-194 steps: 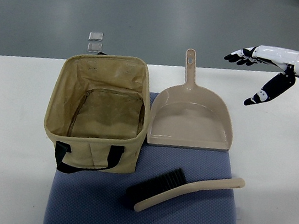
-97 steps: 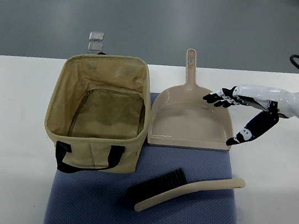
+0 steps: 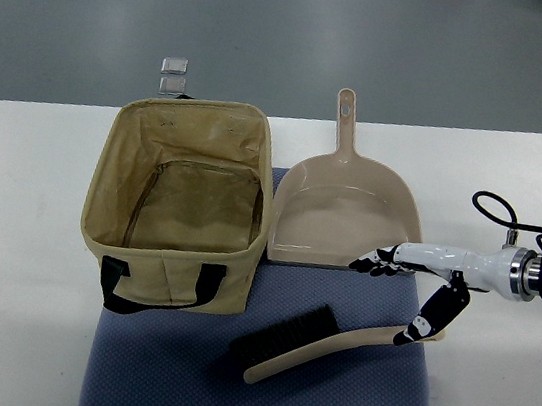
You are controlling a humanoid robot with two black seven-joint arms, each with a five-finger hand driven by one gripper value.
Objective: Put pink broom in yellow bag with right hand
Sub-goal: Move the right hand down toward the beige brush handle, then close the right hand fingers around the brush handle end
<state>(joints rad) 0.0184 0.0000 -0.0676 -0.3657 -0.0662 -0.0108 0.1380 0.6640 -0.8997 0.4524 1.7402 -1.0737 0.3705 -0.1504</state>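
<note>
Change since earlier frames: right hand [image 3: 409,281] has dropped from above the dustpan [image 3: 347,214] to the handle end of the pink broom [image 3: 331,349].
Landmark: blue mat [image 3: 334,404], lying on the white tabletop [image 3: 11,257].
Pink broom: lies on the mat's near half, dark bristles toward the mat's middle, handle running to the mat's right edge; not lifted.
Yellow bag [image 3: 177,208]: stands open on the mat's far left corner, mouth upward, black strap on its near side; inside looks empty.
Dustpan: on the mat's far right part, handle pointing away beyond the mat.
Right hand, state: fingers [image 3: 375,264] spread wide, holding nothing; thumb tip hangs at the broom's handle end, contact not discernible.
Reason for pose: judged a pre-grasp, hand opened to straddle the handle, which lies clear of the bristles.
Left hand: not in view.
Cut off: right arm past the wrist leaves the picture's right edge.
Unclear: two small clear items [image 3: 174,72] beyond the mat, behind the bag; identity not legible.
</note>
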